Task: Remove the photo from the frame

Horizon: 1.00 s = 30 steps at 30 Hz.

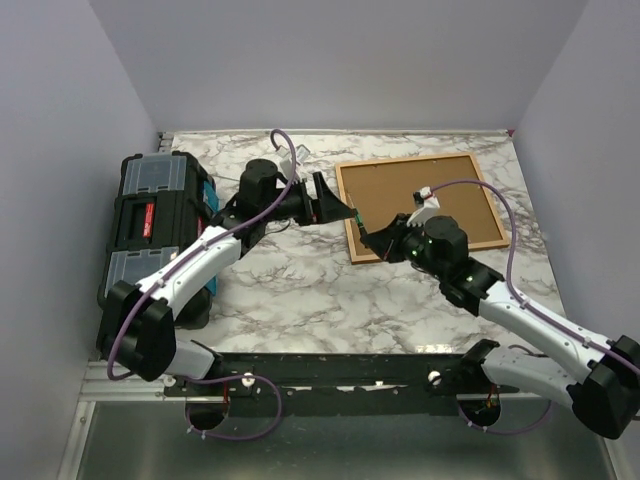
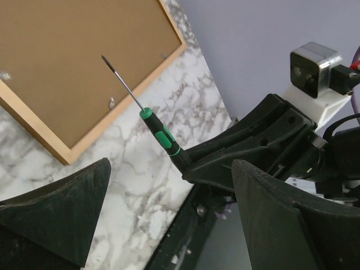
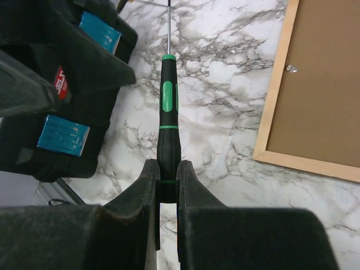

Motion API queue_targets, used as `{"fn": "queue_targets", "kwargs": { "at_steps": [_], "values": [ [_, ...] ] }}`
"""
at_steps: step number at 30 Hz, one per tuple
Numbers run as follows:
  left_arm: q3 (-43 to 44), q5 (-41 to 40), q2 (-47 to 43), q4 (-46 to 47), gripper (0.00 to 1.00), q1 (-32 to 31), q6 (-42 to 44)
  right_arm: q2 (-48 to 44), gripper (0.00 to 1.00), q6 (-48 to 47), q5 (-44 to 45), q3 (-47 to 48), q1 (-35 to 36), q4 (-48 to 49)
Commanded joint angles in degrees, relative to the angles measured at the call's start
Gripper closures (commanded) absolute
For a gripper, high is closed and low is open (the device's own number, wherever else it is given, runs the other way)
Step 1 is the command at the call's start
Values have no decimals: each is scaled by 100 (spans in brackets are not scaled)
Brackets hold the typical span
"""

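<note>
**Screwdriver clamped in the right jaws, frame lying back-up**

At the far left of the marble worktop (image 1: 300,290) stands a black toolbox (image 1: 155,225) with blue latches and clear-lidded compartments. Just to its right, the left gripper (image 1: 338,200) reaches in over the worktop with its jaws wide apart and nothing between them; it faces the left edge of the frame.

Next comes the right gripper (image 3: 167,185), well above the worktop near the frame's near-left corner. Its jaws are clamped on the handle end of a black-and-green screwdriver (image 3: 168,112), whose thin metal shaft points away from the wrist towards the back of the worktop.

On the right half of the worktop, the orange-brown wooden frame (image 1: 405,161) lies flat with its back upward. A plain brown backing board (image 1: 425,200) fills it, with a small metal tab (image 3: 291,68) showing near the edge. The photo is hidden from view in every picture.
</note>
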Motion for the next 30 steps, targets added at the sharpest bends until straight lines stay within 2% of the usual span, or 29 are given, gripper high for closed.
{"fn": "queue_targets", "kwargs": {
  "at_steps": [1,5,9,19,26,28,29,30],
  "values": [
    [-260,758,382,866,8,-20,-1228,277,99,-32,-614,229,14,361],
    [-330,684,587,721,11,21,-1412,377,100,75,-685,164,13,807],
    [-482,929,740,1175,17,122,-1805,729,99,-8,-845,306,161,861],
    [-486,976,791,1082,36,346,-1840,938,99,-238,-91,469,939,815],
    [-514,1006,768,1104,70,357,-1835,1030,99,-478,852,697,1515,579],
    [-512,1047,747,1131,85,373,-1835,1082,99,-500,1222,773,1667,461],
    [-512,1071,744,1136,98,390,-1850,1100,95,-513,1345,814,1723,357],
    [-512,1072,726,1136,100,407,-1860,1113,83,-536,1451,855,1766,280]
  ]
}}
